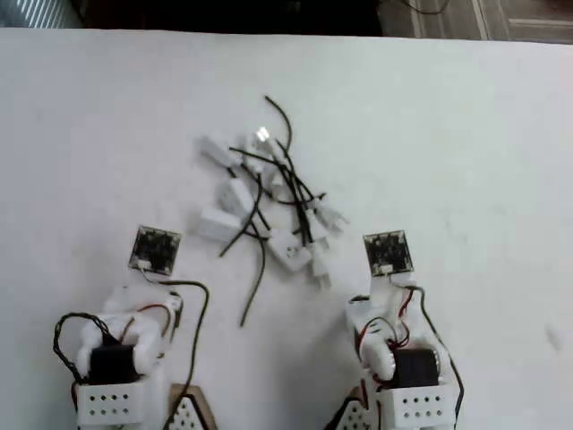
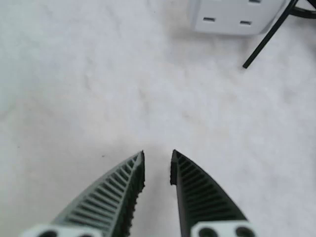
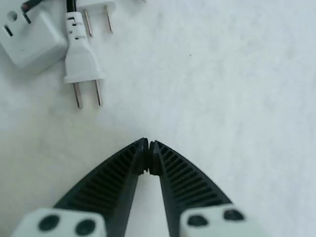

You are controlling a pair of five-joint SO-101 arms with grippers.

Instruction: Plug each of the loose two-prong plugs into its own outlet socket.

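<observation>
Left gripper [image 2: 158,163]: fingers slightly parted, holding nothing; outlet socket [image 2: 232,17] lies beyond tips.
Right gripper [image 3: 148,150]: tips closed together, empty; two-prong plug [image 3: 83,64] ahead.

We identify two arms of white printed shells around black servo blocks. The left arm [image 1: 116,358] carries a looped black cable and red leads; the right arm [image 1: 398,363] carries red and black leads. Each base plate is white and perforated. We note a square dark left circuit board [image 1: 157,250] and right circuit board [image 1: 388,253]. The left gripper [image 2: 157,165] has one grey and one black ribbed, tapering finger; the right gripper [image 3: 148,150] has two black ones, on white mounts with round dark holes.
</observation>
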